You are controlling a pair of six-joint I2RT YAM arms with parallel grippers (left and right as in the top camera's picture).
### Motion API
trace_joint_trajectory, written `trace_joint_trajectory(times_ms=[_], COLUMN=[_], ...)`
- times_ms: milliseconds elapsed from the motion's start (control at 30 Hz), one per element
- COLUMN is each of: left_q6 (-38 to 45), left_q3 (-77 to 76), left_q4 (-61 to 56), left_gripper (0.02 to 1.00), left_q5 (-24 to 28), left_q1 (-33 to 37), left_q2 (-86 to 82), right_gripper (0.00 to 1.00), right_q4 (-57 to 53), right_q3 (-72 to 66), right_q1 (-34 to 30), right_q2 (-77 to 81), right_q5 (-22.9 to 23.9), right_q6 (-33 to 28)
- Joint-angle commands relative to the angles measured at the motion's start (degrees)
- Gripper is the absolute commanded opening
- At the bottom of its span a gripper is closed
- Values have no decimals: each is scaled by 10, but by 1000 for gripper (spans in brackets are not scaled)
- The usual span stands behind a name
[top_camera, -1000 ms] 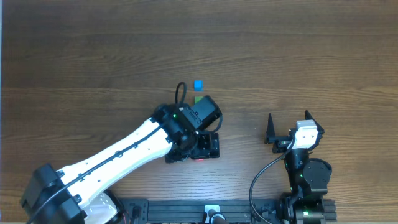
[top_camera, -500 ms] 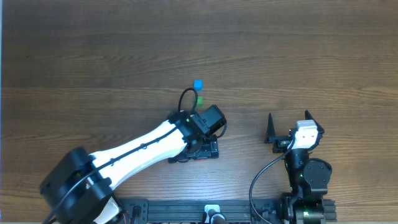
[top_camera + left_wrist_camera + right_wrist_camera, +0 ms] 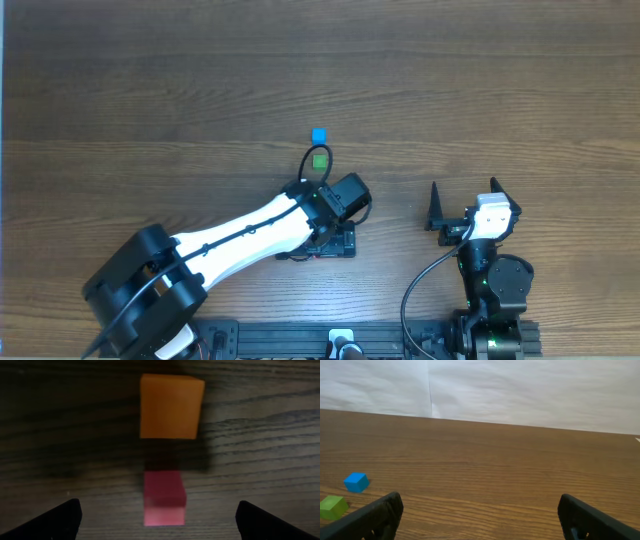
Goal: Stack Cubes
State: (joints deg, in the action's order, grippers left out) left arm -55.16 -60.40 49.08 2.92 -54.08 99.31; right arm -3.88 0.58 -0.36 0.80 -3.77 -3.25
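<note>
The left fingers (image 3: 62, 521) are spread wide over the middle of the worktop (image 3: 150, 90), nearer its near edge than its far one. A red cube (image 3: 164, 504) is seen between them, touched by neither. An orange cube (image 3: 171, 406) sits just beyond the red one, in line with it, with a shadowed gap of wood between the two. All four sides of both cubes stand free.

A green cube (image 3: 320, 160) and a blue cube (image 3: 319, 136) lie farther towards the far edge. They are close together but apart, with the blue one nearer that edge. Broad bare wood lies between the blue cube and the far edge, and between the cubes and the left and right edges.

The right fingers (image 3: 436, 205) are likewise held wide with nothing between them. They are set about midway between the near and far edges and well apart from all four cubes.
</note>
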Motion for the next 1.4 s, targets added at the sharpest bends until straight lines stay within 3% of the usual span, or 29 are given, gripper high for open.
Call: trace_joint_trajectory(times_ms=[33, 533, 933, 1400], left_q6=[14, 16, 16, 16], left_q3=[6, 6, 6, 6], left_q4=[-7, -11, -24, -24], left_gripper=[996, 996, 888, 428], left_q5=[-9, -11, -13, -13], left_q1=[-8, -10, -11, -11], left_q2=[10, 29, 49, 49], right_gripper=[993, 991, 993, 993], right_q4=[-2, -2, -2, -2], right_q3=[-3, -3, -3, -3], right_q1=[-3, -3, -3, -3], right_q2=[-5, -5, -5, -5], right_q5=[0, 0, 0, 0], right_q6=[-2, -2, -2, -2])
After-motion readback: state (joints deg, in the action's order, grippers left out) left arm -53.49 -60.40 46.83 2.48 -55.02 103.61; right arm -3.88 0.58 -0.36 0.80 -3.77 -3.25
